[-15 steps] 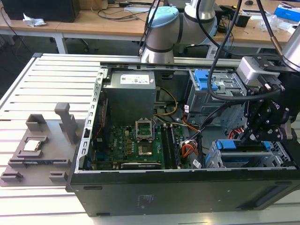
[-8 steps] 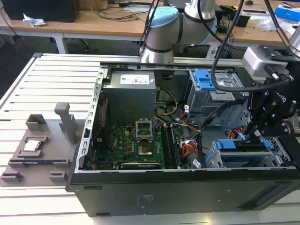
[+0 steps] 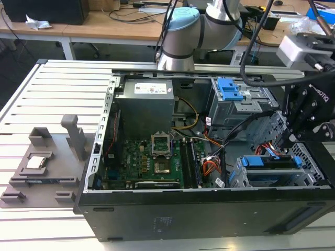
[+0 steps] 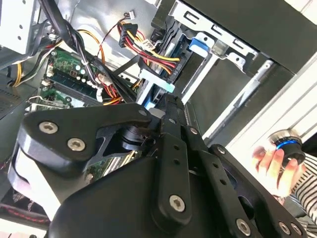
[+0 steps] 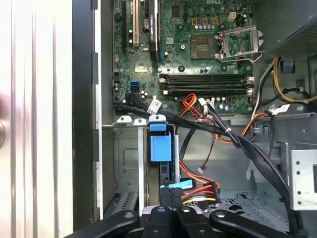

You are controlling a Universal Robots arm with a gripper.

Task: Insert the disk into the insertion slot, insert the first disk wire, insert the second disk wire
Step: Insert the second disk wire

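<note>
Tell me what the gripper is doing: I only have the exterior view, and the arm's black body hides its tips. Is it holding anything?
Observer: No. In the first wrist view the gripper is shut next to a pale blue connector, right at the end of the disk.
Operator: Is the disk in the bay?
Observer: In that view its blue carrier sits edge-on between the metal walls of the insertion slot.
Operator: Anyone near the case?
Observer: The second wrist view shows a person's hand outside the case, on a round knob with a blue ring.
</note>
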